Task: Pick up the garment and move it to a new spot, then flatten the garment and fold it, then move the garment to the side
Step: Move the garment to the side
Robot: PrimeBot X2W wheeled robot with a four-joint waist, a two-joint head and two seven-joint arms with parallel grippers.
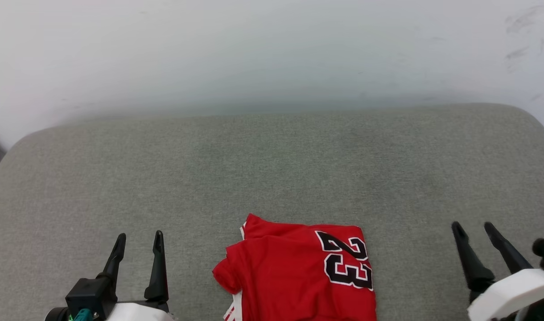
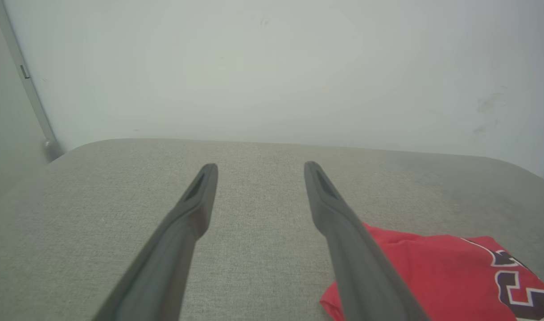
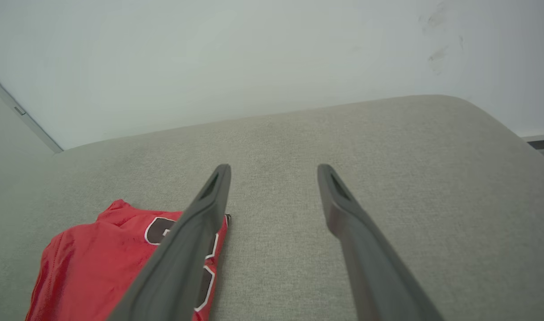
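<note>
The garment (image 1: 294, 272), a red shirt with a black-and-white "23" and a bit of white striped trim, lies folded into a compact rectangle at the near middle of the grey cushioned surface (image 1: 272, 169). My left gripper (image 1: 139, 240) stands open to its left, well apart from the cloth, nothing between its fingers. My right gripper (image 1: 475, 231) is open to the right of it, also clear of it. In the left wrist view the garment (image 2: 437, 272) lies right of the open left gripper (image 2: 261, 171). In the right wrist view the garment (image 3: 102, 263) lies left of the open right gripper (image 3: 274, 171).
A pale wall (image 1: 272, 53) rises behind the cushioned surface, with a few dark scuffs at its right. The surface has rounded far corners. A grey vertical strip (image 2: 29, 84) runs down the wall at the left.
</note>
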